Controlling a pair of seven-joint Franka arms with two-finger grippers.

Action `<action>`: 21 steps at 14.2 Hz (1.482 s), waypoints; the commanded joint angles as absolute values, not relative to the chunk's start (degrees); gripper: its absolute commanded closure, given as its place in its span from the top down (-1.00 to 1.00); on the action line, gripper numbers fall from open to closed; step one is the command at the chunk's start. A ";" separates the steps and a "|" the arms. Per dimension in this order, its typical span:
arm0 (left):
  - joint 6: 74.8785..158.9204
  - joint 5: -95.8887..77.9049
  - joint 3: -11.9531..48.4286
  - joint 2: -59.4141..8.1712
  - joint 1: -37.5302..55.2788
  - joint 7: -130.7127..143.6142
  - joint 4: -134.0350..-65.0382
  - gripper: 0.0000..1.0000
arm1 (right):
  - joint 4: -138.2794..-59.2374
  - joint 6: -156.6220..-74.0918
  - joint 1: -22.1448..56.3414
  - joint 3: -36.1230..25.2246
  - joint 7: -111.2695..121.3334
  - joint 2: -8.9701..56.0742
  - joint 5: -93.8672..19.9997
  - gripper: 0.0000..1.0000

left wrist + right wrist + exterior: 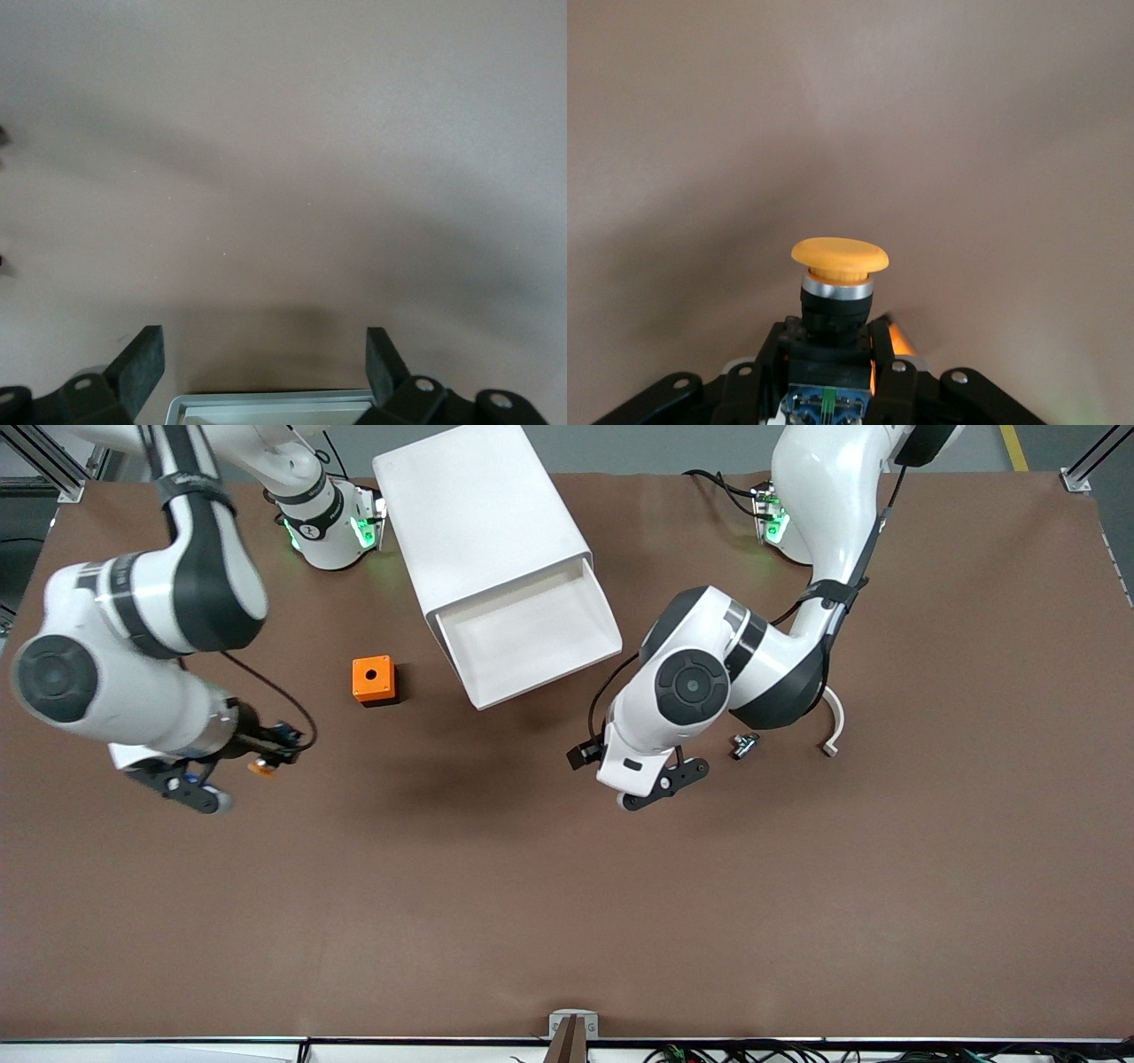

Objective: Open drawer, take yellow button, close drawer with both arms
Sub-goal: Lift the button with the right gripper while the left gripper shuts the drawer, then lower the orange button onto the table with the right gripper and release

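The drawer [532, 633], the top one of the white cabinet [483, 522], stands pulled open and its inside looks empty. My right gripper [270, 751] hangs over bare table toward the right arm's end, nearer the front camera than the orange cube box. It is shut on the button [260, 767]. In the right wrist view the gripper [828, 354] clamps the button's black middle, with the orange cap [839, 255] pointing away from it. My left gripper [585, 755] is open and empty over bare table in front of the drawer. Its fingers [142, 367] stand wide apart.
An orange cube box with a hole [373, 680] sits beside the cabinet toward the right arm's end. A small black-and-white part [744, 744] and a curved white piece [833, 726] lie under the left arm.
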State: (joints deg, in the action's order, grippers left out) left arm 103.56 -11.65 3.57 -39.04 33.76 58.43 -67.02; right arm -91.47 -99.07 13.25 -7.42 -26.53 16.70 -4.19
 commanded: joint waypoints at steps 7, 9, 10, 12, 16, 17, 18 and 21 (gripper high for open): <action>106.70 -7.74 3.08 -35.77 39.54 64.95 -73.82 0.99 | -103.79 -121.96 -1.22 -6.15 3.93 20.99 -1.32 -1.00; 107.14 -7.65 3.08 -35.07 40.69 65.04 -75.23 0.99 | -103.89 -125.75 -2.89 -6.07 8.33 23.98 -1.41 -1.00; 107.14 -7.65 3.16 -34.81 40.78 65.30 -75.41 0.99 | -103.89 -127.42 -3.16 -6.06 9.57 25.47 -1.41 -1.00; 107.23 -7.73 3.95 -34.45 41.66 66.44 -75.76 0.99 | -103.97 -130.59 -3.34 -6.06 11.33 28.46 -1.41 -1.00; 106.88 -8.44 5.09 -34.37 43.15 69.69 -76.29 0.99 | -104.06 -136.57 -4.39 -6.06 15.72 32.77 -1.41 -1.00; 106.88 -8.44 6.14 -34.45 43.15 70.57 -76.64 0.99 | -104.06 -137.19 -4.57 -6.06 15.82 33.31 -1.41 -1.00; 106.88 -8.44 6.76 -34.45 43.15 71.71 -76.90 0.99 | -104.06 -137.28 -4.57 -6.06 15.82 33.48 -1.41 -0.99; 106.88 -8.79 9.13 -34.63 43.15 74.61 -77.08 0.99 | -103.98 -138.69 -5.44 -5.98 15.82 35.15 -1.76 -0.98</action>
